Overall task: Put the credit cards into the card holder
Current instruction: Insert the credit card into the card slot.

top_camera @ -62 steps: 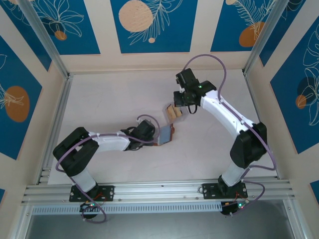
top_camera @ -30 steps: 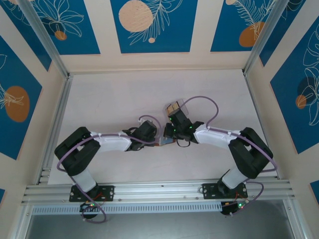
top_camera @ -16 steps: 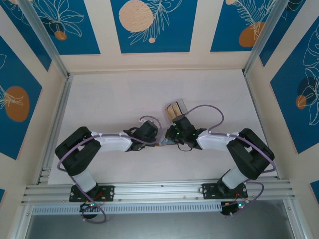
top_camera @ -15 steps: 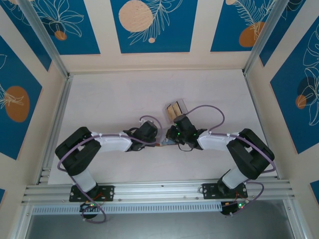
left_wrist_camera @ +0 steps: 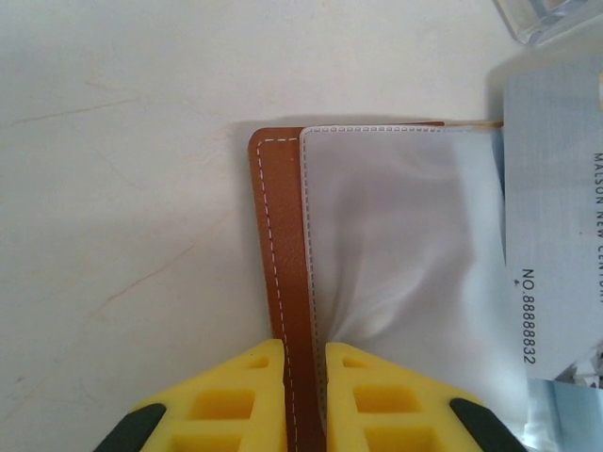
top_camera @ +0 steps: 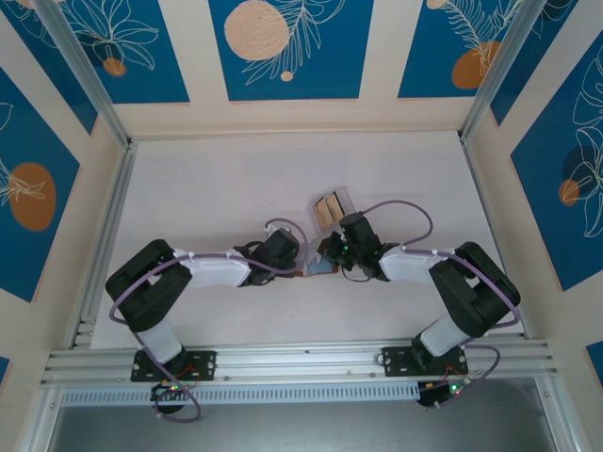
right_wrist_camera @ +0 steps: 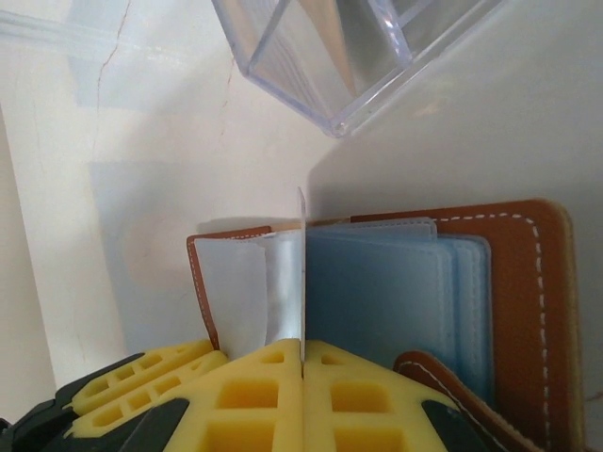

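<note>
The thin pale card (right_wrist_camera: 301,273), pinched edge-on in the right gripper (right_wrist_camera: 302,356) over the open reddish-brown leather card holder (right_wrist_camera: 513,282) near the clear plastic box (right_wrist_camera: 349,66), may snag a sleeve edge and buckle, or tug the holder's flap out of the clamped left gripper (left_wrist_camera: 303,356).

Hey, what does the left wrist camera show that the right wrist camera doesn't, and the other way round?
Left wrist view: the left end effector pinching the card holder by its brown stitched edge, a clear sleeve, and a pale printed card with a readable number.
Right wrist view: the right end effector shut on a thin card seen edge-on, standing over the blue sleeves.
Both: the open card holder on the table, and a corner of the clear plastic box.
</note>
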Controlling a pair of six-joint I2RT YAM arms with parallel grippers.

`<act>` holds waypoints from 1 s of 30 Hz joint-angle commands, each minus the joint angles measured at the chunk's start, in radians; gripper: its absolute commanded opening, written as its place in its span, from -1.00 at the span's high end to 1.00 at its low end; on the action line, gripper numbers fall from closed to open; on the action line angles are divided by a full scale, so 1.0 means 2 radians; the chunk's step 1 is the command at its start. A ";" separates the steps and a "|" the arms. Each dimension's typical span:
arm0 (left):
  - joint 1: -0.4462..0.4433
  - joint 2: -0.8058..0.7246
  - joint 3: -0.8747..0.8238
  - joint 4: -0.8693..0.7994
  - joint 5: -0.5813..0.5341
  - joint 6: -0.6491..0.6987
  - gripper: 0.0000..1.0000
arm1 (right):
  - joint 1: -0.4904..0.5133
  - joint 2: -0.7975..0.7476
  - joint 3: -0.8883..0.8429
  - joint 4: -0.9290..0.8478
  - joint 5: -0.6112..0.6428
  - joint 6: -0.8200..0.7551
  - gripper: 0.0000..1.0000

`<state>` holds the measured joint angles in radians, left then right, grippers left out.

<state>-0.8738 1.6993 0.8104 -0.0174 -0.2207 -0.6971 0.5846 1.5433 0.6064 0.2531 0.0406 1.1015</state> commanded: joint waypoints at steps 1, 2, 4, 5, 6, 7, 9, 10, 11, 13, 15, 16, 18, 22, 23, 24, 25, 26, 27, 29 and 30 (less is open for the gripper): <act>-0.026 0.038 -0.014 -0.058 0.078 0.007 0.74 | -0.004 0.013 -0.002 0.009 -0.016 0.010 1.00; -0.026 0.037 -0.013 -0.060 0.077 0.007 0.74 | -0.003 0.016 0.000 0.011 -0.018 0.011 1.00; -0.026 0.037 -0.013 -0.060 0.077 0.007 0.74 | -0.004 0.020 0.001 0.018 -0.019 0.014 1.00; -0.027 0.037 -0.013 -0.061 0.077 0.007 0.74 | -0.003 0.022 0.001 0.020 -0.020 0.014 1.00; -0.026 0.038 -0.013 -0.061 0.077 0.007 0.74 | -0.004 0.023 0.003 0.022 -0.020 0.014 1.00; -0.027 0.038 -0.013 -0.061 0.076 0.007 0.74 | -0.003 0.026 0.005 0.022 -0.021 0.014 1.00; -0.027 0.038 -0.013 -0.061 0.077 0.006 0.74 | -0.003 0.030 0.007 0.026 -0.024 0.016 1.00; -0.027 0.039 -0.012 -0.061 0.077 0.006 0.74 | -0.003 0.033 0.008 0.030 -0.028 0.018 1.00; -0.027 0.039 -0.012 -0.061 0.077 0.006 0.74 | -0.003 0.035 0.009 0.034 -0.030 0.020 1.00; -0.027 0.040 -0.011 -0.061 0.077 0.006 0.74 | -0.004 0.038 0.007 0.041 -0.035 0.024 1.00; -0.027 0.040 -0.011 -0.060 0.077 0.006 0.74 | -0.004 0.039 0.006 0.046 -0.038 0.027 1.00; -0.027 0.041 -0.010 -0.061 0.077 0.006 0.74 | -0.003 0.041 0.005 0.049 -0.042 0.029 1.00; -0.028 0.042 -0.009 -0.060 0.077 0.006 0.74 | -0.002 0.044 0.003 0.056 -0.047 0.032 1.00; -0.028 0.041 -0.007 -0.062 0.077 0.007 0.74 | 0.007 0.046 -0.002 0.051 -0.043 0.029 1.00; -0.027 0.040 -0.006 -0.063 0.078 0.007 0.74 | 0.009 0.047 -0.004 0.051 -0.042 0.028 1.00; -0.028 0.040 -0.005 -0.063 0.079 0.007 0.74 | 0.012 0.048 -0.006 0.049 -0.042 0.026 1.00; -0.027 0.039 -0.004 -0.065 0.080 0.008 0.73 | 0.014 0.048 -0.008 0.046 -0.041 0.023 1.00; -0.027 0.037 -0.002 -0.067 0.080 0.009 0.71 | 0.017 0.048 -0.010 0.041 -0.039 0.018 1.00; -0.027 0.036 0.000 -0.069 0.081 0.009 0.69 | 0.020 0.048 -0.012 0.037 -0.036 0.015 1.00; -0.027 0.028 0.001 -0.073 0.078 0.011 0.67 | 0.028 0.047 -0.016 0.024 -0.029 0.002 1.00; -0.027 0.024 0.002 -0.076 0.076 0.011 0.65 | 0.032 0.048 -0.017 0.017 -0.026 -0.004 1.00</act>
<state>-0.8742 1.7050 0.8299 -0.0467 -0.2184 -0.6964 0.6239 1.6199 0.6044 0.3660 -0.0090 1.1385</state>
